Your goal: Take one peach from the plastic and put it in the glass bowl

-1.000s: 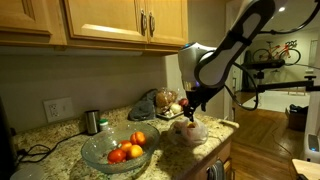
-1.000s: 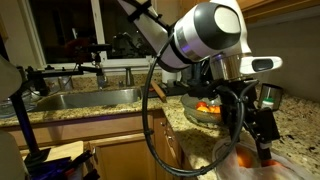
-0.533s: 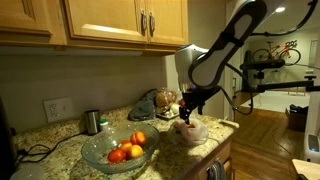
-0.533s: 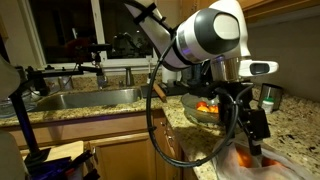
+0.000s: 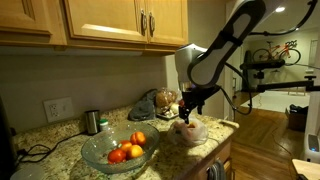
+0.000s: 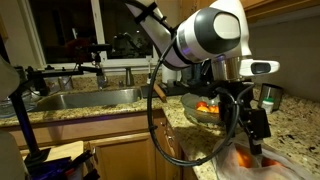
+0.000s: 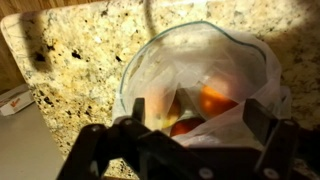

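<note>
The plastic lies open on the granite counter, a wrinkly see-through bag with several peaches inside. One orange peach and a redder peach show between my fingers. My gripper hangs open just above the bag's mouth, holding nothing. In both exterior views the gripper points down over the plastic. The glass bowl stands to the side with several fruits in it; it also shows behind the arm as the bowl.
A small steel cup stands by the wall behind the bowl. Another filled bag lies at the back. The counter edge runs close to the plastic. A sink lies farther along. Wall cabinets hang above.
The arm shifted slightly sideways over the bag in the last second, and is still moving slowly. The jaws stayed open.
</note>
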